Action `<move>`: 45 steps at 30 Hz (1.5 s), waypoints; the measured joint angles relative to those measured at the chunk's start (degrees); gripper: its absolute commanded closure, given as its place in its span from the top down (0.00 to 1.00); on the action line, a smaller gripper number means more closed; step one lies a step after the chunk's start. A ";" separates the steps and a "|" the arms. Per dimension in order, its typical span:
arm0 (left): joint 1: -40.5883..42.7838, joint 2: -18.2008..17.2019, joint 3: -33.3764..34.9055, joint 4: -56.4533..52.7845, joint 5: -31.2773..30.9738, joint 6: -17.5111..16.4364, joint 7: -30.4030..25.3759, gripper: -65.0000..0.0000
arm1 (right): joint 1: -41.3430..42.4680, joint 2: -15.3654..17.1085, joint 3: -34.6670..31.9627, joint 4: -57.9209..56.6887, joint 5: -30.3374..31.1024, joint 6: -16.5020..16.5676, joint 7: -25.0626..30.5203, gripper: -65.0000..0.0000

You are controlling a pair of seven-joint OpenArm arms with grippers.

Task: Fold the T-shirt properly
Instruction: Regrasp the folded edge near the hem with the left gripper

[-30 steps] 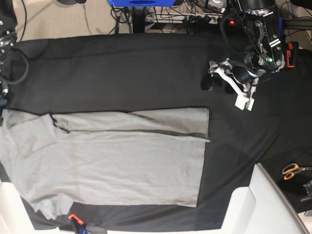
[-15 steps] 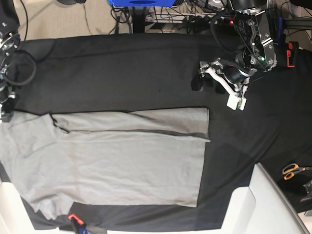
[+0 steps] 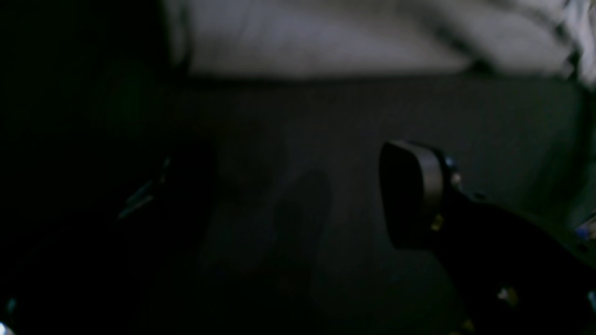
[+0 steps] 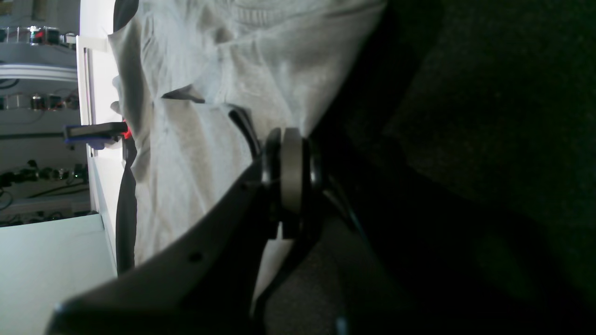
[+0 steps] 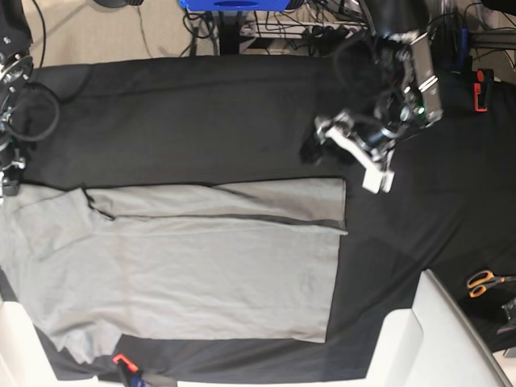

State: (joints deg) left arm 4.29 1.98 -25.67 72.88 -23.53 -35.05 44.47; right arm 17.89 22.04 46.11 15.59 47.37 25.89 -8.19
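My right pincer [image 4: 291,172] is clamped on the T-shirt [image 5: 185,266] at the bench's left edge. My left pincer [image 5: 348,153] hangs wide just beyond the folded hem's corner; I should pinch that corner cleanly, both layers.

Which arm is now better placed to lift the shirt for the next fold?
The right: its claw is already shut on the T-shirt at its edge. The left claw hangs open over the black cover.

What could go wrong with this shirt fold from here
1. The right gripper is shut at the very edge of the T-shirt; so thin a bite may slip once it lifts.
2. The left gripper hangs open above the black table cover, clear of the shirt's far corner; if only one arm pulls, the cloth may skew and the folded strip could come undone.
3. Scissors lie nearby; dragged fabric could catch them.
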 measured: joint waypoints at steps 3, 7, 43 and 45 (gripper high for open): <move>-2.32 3.87 -7.67 -3.04 -1.03 -0.02 -0.31 0.82 | 0.02 0.00 -0.02 0.00 0.00 -0.02 -0.04 0.00; -4.02 4.02 -10.67 -5.38 -2.05 0.42 -0.46 0.82 | -0.11 0.13 0.00 0.00 0.00 0.02 -0.35 0.00; -11.47 4.46 -15.17 -11.30 -3.65 7.91 -3.54 0.82 | -0.31 0.24 -0.11 0.04 0.00 0.11 -2.12 0.00; -11.72 4.52 -14.95 -11.30 -3.50 8.11 -3.32 0.82 | -0.33 0.24 -0.11 0.04 0.00 0.11 -2.12 0.00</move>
State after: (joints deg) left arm -7.42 6.50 -40.62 61.58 -27.03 -26.94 41.15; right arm 17.56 22.28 46.00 15.64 47.37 26.00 -10.31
